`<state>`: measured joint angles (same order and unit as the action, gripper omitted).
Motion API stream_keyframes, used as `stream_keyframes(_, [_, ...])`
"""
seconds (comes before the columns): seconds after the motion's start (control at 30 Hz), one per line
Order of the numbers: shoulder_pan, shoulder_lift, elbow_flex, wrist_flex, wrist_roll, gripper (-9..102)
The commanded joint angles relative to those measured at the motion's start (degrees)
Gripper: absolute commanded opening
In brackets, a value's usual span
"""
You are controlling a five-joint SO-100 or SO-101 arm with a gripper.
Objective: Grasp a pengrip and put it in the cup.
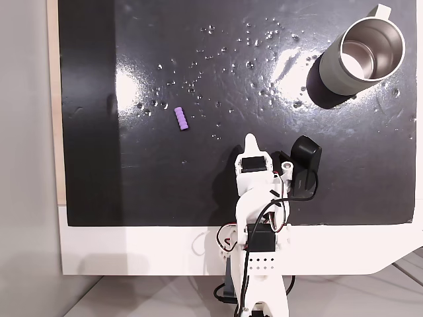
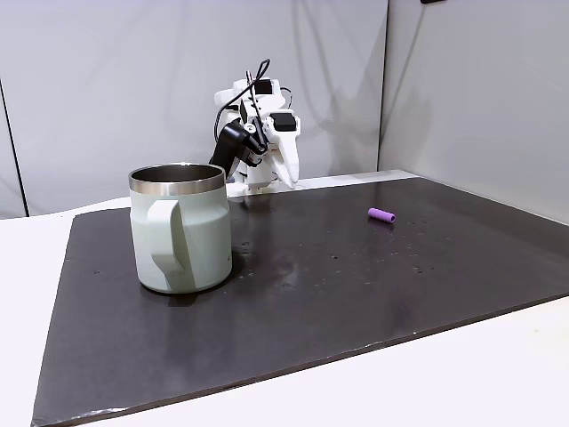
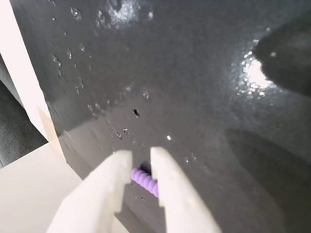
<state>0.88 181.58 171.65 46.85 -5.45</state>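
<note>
White fingers [image 3: 167, 194] of the gripper [image 3: 141, 158] stood slightly parted and empty, sighted on the distant pengrip [image 3: 145, 179], suggesting alignment before approach. Mat [image 1: 99, 165] carried the cup [image 1: 363, 56] well apart.

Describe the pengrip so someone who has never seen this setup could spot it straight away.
A black mat covers most of the white table, with the arm at one edge and a pale grey-green steel mug near a far corner. In the fixed view from above, the pengrip lies flat on bare mat, left of the arm and far from the mug. It is the only purple thing: a tiny ridged cylinder.
</note>
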Motion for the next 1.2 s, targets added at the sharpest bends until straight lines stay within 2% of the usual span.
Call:
stream_keyframes(0.0, [-1.1,0.5,-0.5,-1.2,-1.4,0])
stream_keyframes(0.27, [-1.9,0.5,-1.0,0.0,-4.7,0])
stream_keyframes(0.47, [-5.4,-0.4,-11.9,9.2,-10.5,0])
stream_keyframes(0.57, [-8.7,-11.1,-23.4,10.4,-13.4,1])
stream_keyframes(0.7, [-9.1,-35.8,-46.8,16.8,-15.3,11])
stream_keyframes(0.8, [-9.7,-47.5,-60.6,22.0,-20.4,20])
stream_keyframes(0.97, [-12.4,-57.6,-71.4,27.7,-30.0,29])
stream_keyframes(1.17, [-14.9,-68.6,-81.9,35.3,-38.3,30])
